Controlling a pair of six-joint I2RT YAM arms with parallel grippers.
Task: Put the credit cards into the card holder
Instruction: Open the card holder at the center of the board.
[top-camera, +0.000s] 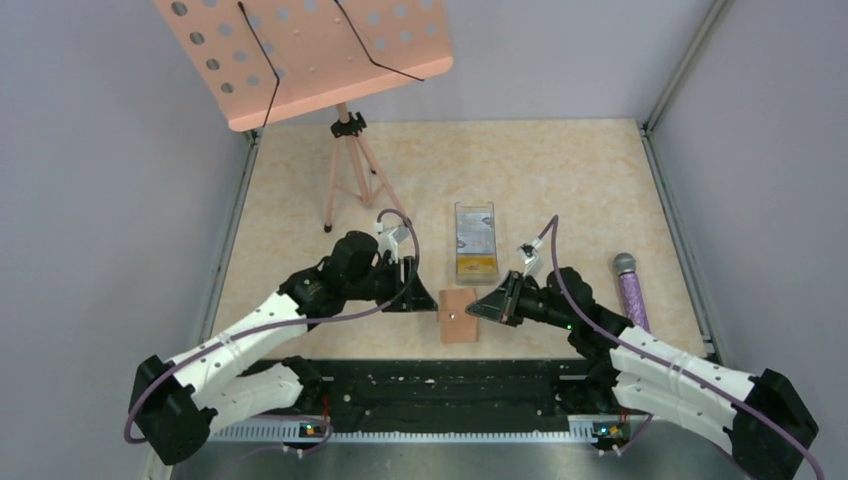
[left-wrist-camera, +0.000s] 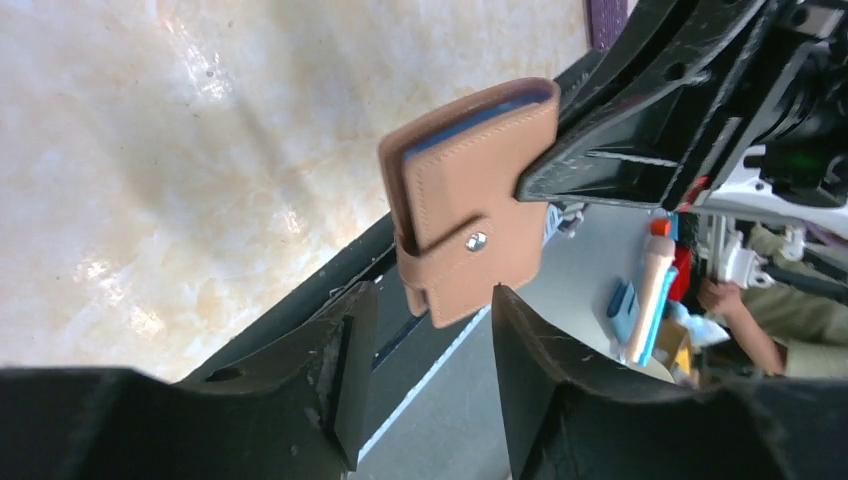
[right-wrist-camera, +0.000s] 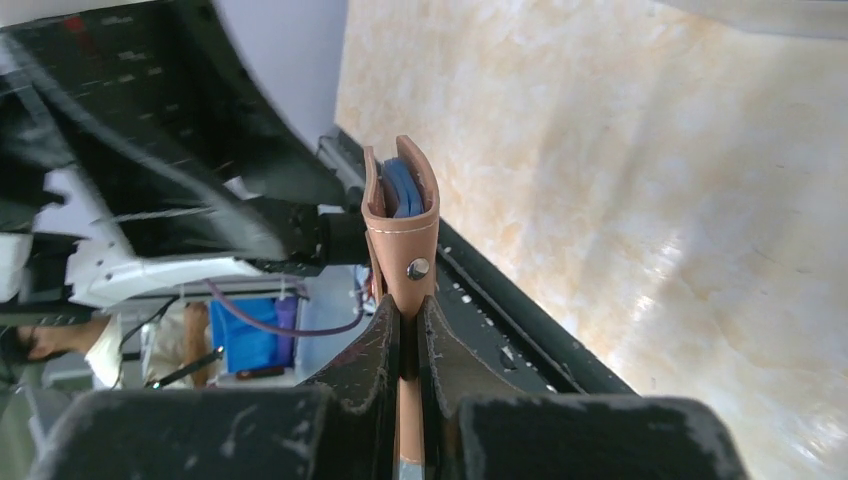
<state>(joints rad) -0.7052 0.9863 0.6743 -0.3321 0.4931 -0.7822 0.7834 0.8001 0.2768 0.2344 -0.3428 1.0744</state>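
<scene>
My left arm (top-camera: 240, 345) comes in from the left with its elbow bent. Its wrist is turned so the left pincer (top-camera: 430, 298) points right, jaws standing apart. My right arm (top-camera: 660, 365) comes in from the right. The right pincer (top-camera: 478, 308) faces the left one, close to it, fingers (right-wrist-camera: 385, 340) pressed together on the edge of a small brown leather-like folding card holder (top-camera: 459, 318).
</scene>
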